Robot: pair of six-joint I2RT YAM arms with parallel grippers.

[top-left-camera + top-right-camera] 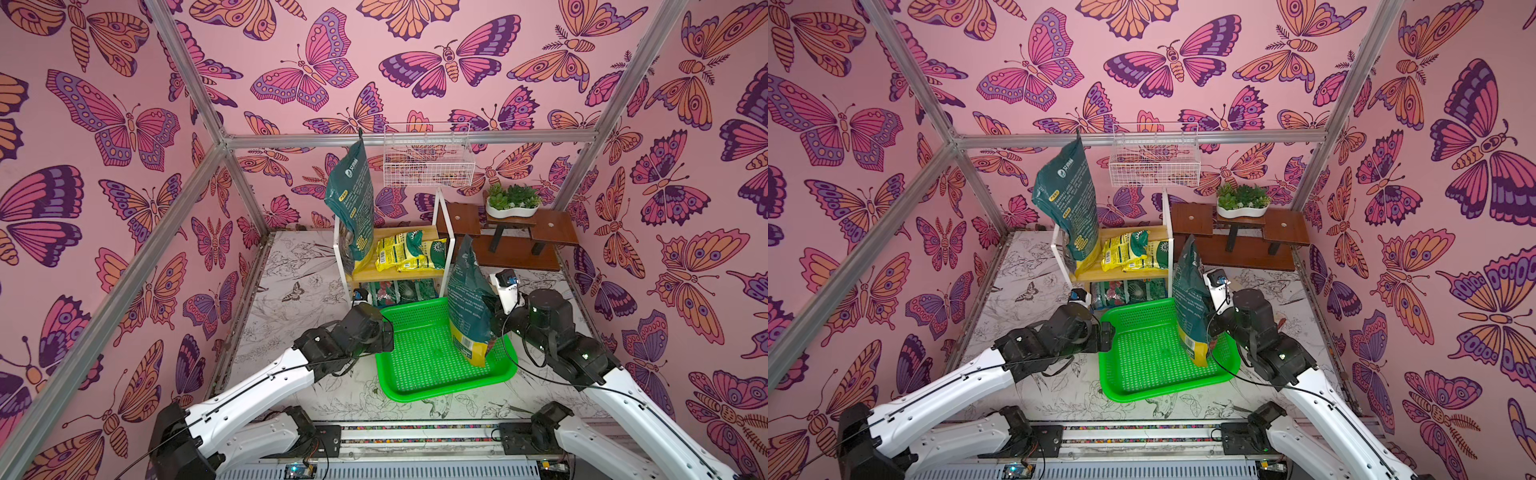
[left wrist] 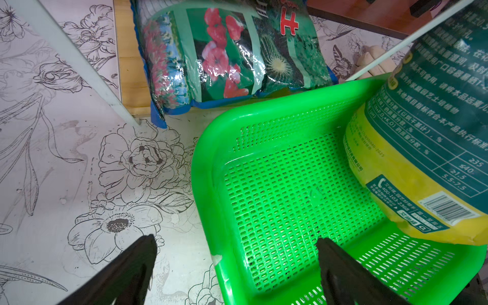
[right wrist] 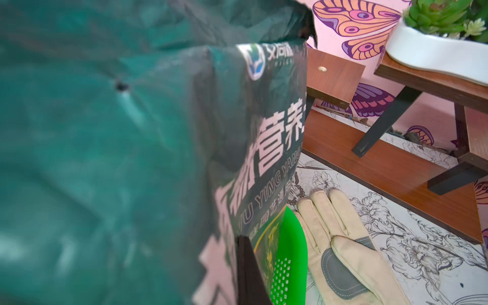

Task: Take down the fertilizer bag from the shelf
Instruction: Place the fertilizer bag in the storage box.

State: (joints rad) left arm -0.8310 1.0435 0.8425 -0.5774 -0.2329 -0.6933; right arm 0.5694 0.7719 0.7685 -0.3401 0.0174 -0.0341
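fertilizer bag (image 1: 467, 303) upright, long axis vertical, top up, bottom in basket (image 1: 386, 386) | right gripper (image 1: 491, 316) fingers clamped on its side | left gripper (image 2: 236, 239) fingers apart over basket rim

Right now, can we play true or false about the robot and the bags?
1. The right gripper is shut on a dark green bag. True.
2. The left gripper is shut too. False: it is open and holds nothing.
3. That bag's bottom is inside the green basket. True.
4. The shelf's top board is bare. False: yellow bags lie on it.
5. The plant sits on the shelf. False: it sits on the brown stand.
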